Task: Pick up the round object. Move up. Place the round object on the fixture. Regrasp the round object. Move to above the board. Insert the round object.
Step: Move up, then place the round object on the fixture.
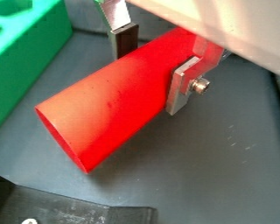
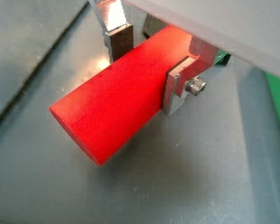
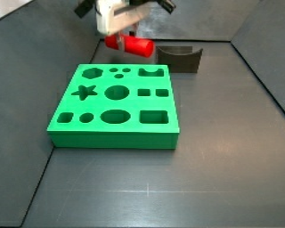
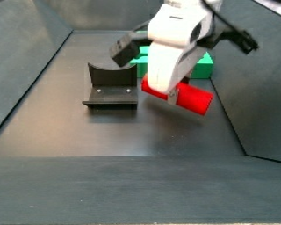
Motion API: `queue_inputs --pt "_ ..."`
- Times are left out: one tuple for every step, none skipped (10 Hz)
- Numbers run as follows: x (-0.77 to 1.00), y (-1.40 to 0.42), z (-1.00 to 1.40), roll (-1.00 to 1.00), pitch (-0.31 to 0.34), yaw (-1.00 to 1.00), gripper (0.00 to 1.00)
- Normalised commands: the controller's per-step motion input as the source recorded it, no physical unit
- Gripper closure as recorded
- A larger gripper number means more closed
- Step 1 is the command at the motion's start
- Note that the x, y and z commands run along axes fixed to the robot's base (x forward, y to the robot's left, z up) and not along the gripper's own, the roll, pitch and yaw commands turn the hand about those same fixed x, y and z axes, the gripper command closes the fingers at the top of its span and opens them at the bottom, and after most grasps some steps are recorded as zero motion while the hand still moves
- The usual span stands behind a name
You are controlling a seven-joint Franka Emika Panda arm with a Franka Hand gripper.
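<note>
The gripper [image 1: 154,63] hangs in the air with its jaws clamped across the round object [image 1: 113,109], a red peg lying sideways between them. The fixture [image 4: 111,85] sits below and beside, its notch empty. Judged step: carrying; next, lower the peg into that notch.

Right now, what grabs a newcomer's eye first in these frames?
The red cylinder, clamped crosswise between the gripper fingers and lifted off the floor; a side view shows it hanging in the air. Next comes the bright green board with its star, hexagon and round cut-outs on the dark floor. The dark notched fixture stands just beyond the board.
</note>
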Motion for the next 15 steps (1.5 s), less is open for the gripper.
queue_inputs --pt "-0.01 0.02 0.40 0.07 0.088 -0.03 1.00" --pt "-0.01 0.01 0.26 0.08 0.086 -0.02 1.00" --pt "0.00 0.00 1.00 0.00 0.000 0.00 1.00" --pt "0.00 0.00 1.00 0.01 -0.006 0.00 1.00" --pt "-0.02 0.00 1.00 0.03 0.022 0.00 1.00" --pt "-0.02 0.00 1.00 0.04 0.032 -0.01 1.00" --pt "-0.03 0.00 1.00 0.07 0.042 -0.01 1.00" --pt "-0.03 0.00 1.00 0.08 0.048 -0.01 1.00" --pt "-0.03 0.00 0.99 0.09 0.056 0.01 1.00" --pt "-0.03 0.00 0.90 0.10 0.061 0.01 1.00" --pt "-0.02 0.00 0.67 0.12 0.072 0.02 1.00" --pt "-0.02 0.00 0.53 0.12 0.083 0.03 1.00" --pt "-0.01 0.00 0.40 0.11 0.089 0.03 1.00" --pt "0.00 0.00 0.21 0.10 0.096 0.03 1.00" --pt "1.00 -0.35 0.12 -0.01 0.003 -1.00 1.00"
